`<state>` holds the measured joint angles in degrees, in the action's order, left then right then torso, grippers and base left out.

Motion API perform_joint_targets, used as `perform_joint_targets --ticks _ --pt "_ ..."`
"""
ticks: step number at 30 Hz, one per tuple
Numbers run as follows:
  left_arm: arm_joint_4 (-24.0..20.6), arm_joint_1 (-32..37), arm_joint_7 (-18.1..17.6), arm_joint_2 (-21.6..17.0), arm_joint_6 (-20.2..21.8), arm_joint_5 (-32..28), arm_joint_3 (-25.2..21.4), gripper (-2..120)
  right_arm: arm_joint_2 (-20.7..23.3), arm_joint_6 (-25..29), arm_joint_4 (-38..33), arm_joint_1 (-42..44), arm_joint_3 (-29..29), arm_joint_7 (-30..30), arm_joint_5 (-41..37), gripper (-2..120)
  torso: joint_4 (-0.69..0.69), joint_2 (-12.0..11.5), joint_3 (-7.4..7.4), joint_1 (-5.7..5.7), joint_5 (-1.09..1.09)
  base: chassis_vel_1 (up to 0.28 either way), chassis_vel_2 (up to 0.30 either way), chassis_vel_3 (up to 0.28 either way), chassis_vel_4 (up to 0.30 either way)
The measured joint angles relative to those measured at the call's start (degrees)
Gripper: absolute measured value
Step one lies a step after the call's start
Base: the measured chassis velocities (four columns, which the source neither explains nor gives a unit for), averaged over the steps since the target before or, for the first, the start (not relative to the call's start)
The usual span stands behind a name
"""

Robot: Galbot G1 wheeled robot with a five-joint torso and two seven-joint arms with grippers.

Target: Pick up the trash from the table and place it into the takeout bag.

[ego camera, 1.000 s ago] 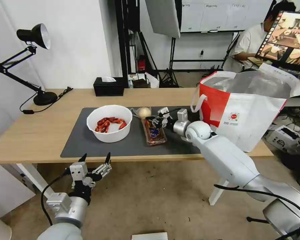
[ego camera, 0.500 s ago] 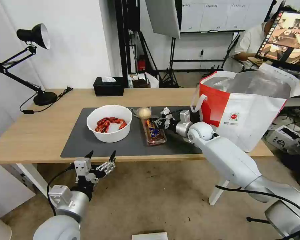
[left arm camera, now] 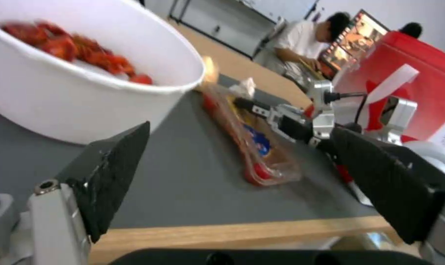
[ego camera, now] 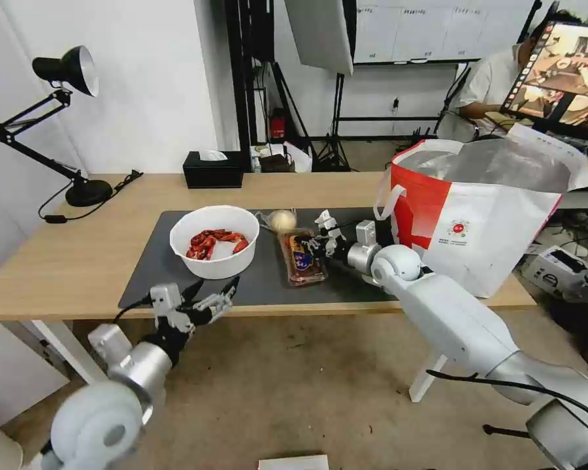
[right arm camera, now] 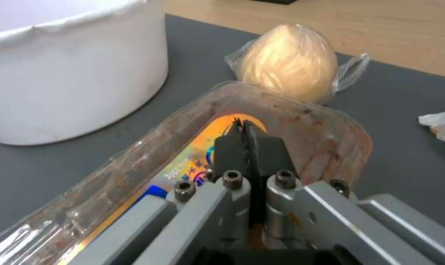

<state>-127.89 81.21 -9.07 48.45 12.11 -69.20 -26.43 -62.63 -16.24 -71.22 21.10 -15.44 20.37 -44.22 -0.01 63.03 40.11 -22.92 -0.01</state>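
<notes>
Left gripper (ego camera: 210, 297) has risen to the table (ego camera: 78, 261) edge, fingers spread

The right arm, a white jointed limb with a round silver elbow housing, reaches from the near right toward the scene's middle, its forearm angled left and slightly away. Its silver-and-black right gripper (ego camera: 317, 236) points left, and in the right wrist view (right arm camera: 245, 140) the two dark fingers are pressed flat together with no gap between them. The left arm, white with a silver wrist, rises from the near left and slants up and to the right. Its left gripper (ego camera: 212, 292) has two black wedge-shaped fingers (left arm camera: 112, 173) spread wide apart with nothing between them.
</notes>
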Motion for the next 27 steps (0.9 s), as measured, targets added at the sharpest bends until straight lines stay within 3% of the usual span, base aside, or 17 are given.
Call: perform_joint_targets --ticks 2,7,27 --pt "1.41 -1.63 1.04 -1.76 0.28 -4.02 0.86 100 0.04 -0.14 -0.13 -0.12 -0.19 0.0 -0.02 0 0.0 0.0 0.0 0.0 0.01 0.0 0.0 0.0 0.0" --pt "4.35 -5.86 2.27 -2.33 0.35 -7.65 4.19 100 0.36 -0.35 -0.98 -0.17 -0.31 0.05 -0.06 0 0.01 0.0 0.0 0.0 0.01 0.0 0.0 0.0 0.0" --pt "14.76 -23.55 2.51 1.67 3.77 -14.01 18.42 100 2.41 -1.09 -2.89 -0.77 -0.97 0.49 -0.53 0 0.01 0.0 0.0 0.0 0.02 0.0 0.0 0.0 0.0"
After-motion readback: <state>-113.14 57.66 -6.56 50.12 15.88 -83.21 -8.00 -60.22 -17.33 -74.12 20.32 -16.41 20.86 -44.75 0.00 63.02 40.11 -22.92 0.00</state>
